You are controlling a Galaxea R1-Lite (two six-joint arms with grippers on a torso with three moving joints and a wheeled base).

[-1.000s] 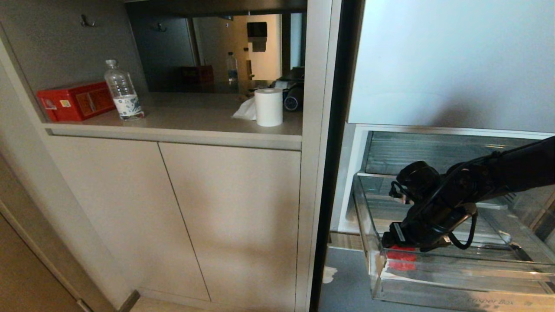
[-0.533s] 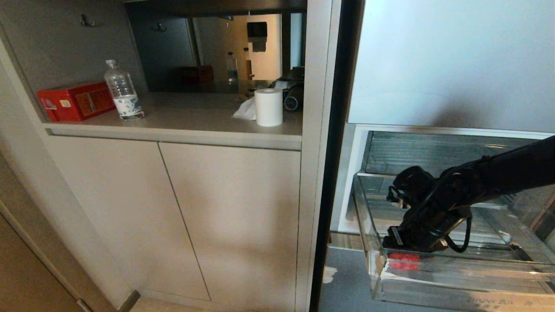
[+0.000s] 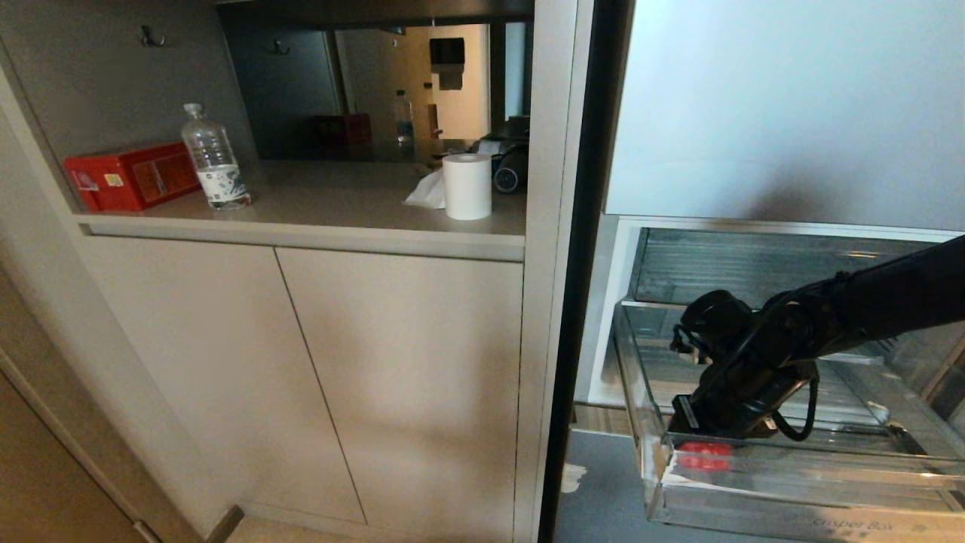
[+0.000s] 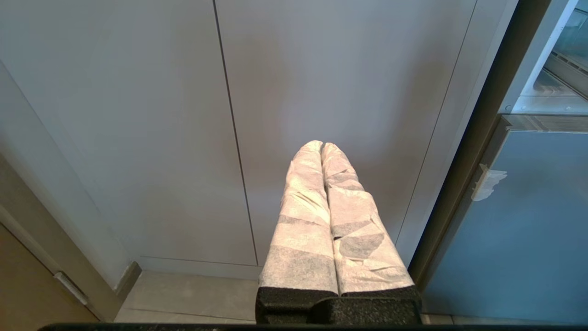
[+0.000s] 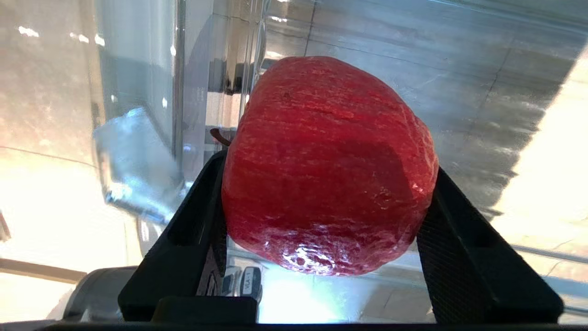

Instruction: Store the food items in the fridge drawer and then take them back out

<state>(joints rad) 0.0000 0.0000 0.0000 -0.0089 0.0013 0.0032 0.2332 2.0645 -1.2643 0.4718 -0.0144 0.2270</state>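
right end effector [image 3: 697,445] reaches down into the near-left corner of the clear fridge drawer [image 3: 791,520], which is pulled out at the lower right of the scene w/ grey lettering on its front. black arm comes in from the right edge, wrist angled down toward the drawer floor.

red apple [image 5: 328,165] sits right between the two black fingers [image 5: 188,230]. in the right wrist view both fingers touch its sides, one on each flank, so the end effector is pinching the apple. stem points away toward the drawer's clear side wall. apple's underside is just over the ribbed floor; can't tell if it rests on it. from the head view only a red patch [image 3: 703,455] shows thru the plastic, directly under the wrist, tight to the drawer's left wall.

left end effector [image 4: 321,147] hangs low in front of the beige cabinet doors [image 3: 324,377], wrapped fingers pressed together, holding nothing.

on the counter [image 3: 339,200] at far left: red box [image 3: 130,176], water bottle [image 3: 213,158], paper roll [image 3: 467,186].
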